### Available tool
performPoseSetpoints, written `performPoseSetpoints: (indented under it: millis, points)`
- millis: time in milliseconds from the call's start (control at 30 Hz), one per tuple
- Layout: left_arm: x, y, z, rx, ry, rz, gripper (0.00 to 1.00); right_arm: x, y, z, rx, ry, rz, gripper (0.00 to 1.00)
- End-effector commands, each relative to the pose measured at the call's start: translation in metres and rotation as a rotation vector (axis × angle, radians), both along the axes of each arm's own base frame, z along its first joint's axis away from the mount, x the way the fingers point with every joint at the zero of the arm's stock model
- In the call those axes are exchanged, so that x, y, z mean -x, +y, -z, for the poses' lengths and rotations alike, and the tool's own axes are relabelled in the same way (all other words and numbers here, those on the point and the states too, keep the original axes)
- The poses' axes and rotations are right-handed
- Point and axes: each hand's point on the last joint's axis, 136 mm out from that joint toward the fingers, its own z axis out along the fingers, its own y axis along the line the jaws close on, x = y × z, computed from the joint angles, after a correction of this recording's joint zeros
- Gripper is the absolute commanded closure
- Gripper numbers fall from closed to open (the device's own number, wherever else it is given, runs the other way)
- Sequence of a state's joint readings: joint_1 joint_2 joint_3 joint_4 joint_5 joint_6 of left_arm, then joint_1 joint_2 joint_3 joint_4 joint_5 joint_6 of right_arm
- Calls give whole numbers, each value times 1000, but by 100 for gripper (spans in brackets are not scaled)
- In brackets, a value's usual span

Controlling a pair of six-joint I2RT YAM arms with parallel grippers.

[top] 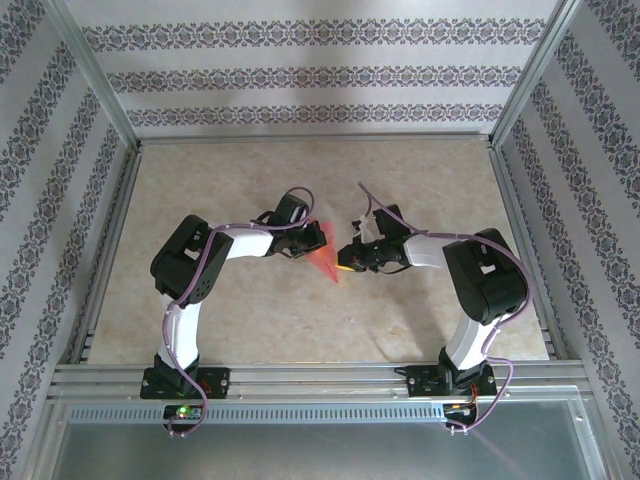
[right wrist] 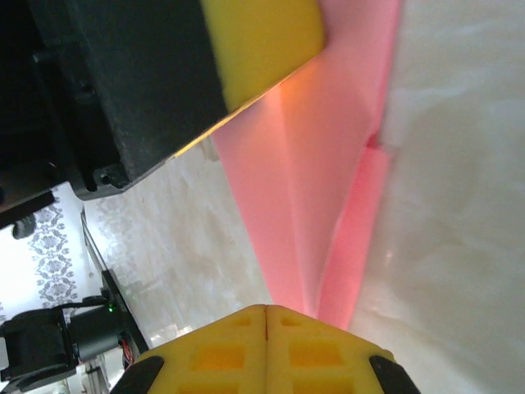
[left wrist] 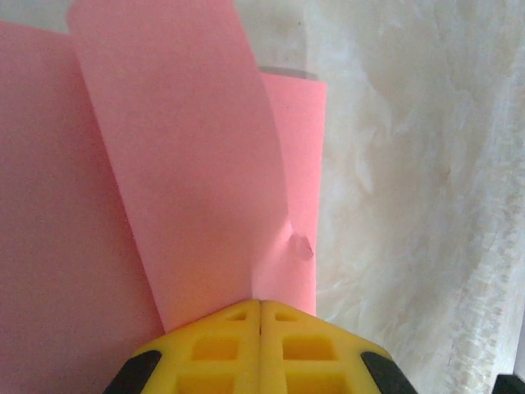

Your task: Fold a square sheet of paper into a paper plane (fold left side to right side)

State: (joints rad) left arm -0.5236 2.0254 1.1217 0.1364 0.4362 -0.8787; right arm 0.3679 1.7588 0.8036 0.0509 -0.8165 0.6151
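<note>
The salmon-pink sheet of paper (top: 326, 262) is folded into a narrow pointed shape, the paper plane, at the middle of the table between both grippers. My left gripper (top: 306, 247) is shut on it. In the left wrist view a raised flap (left wrist: 189, 164) runs straight into the closed yellow tips (left wrist: 260, 304). My right gripper (top: 347, 258) is shut, jaws pressed together (right wrist: 267, 309). The paper's tapered end (right wrist: 312, 189) passes just right of their seam, under the right-hand finger. The left gripper's yellow finger (right wrist: 262, 41) sits on the paper's far end.
The beige marbled tabletop (top: 300, 180) lies bare around the paper. Metal frame rails (top: 100, 250) and patterned walls close in the left, right and back. The left arm's base (right wrist: 49, 345) stands at the near edge.
</note>
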Motion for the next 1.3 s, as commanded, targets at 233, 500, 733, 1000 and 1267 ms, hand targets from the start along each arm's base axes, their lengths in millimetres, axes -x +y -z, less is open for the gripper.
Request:
performPoseSetpoints:
  millis: [233,500,733,1000,1267]
  points:
    - [41,41,69,-180,184,-91,100,8,5,7,-4,9,-34,100]
    - [43,45,74,-192,188,-106,100,10,16,14,-19,22,-51,100]
    - [46,50,79,-198,193,-121,100,10,22,18,-24,30,-54,100]
    - [50,52,83,-189,196,-143,100,17,27,26,-7,50,-62,100]
    - [51,54,85,-192,199,-150,100,23,28,33,25,67,-64,100]
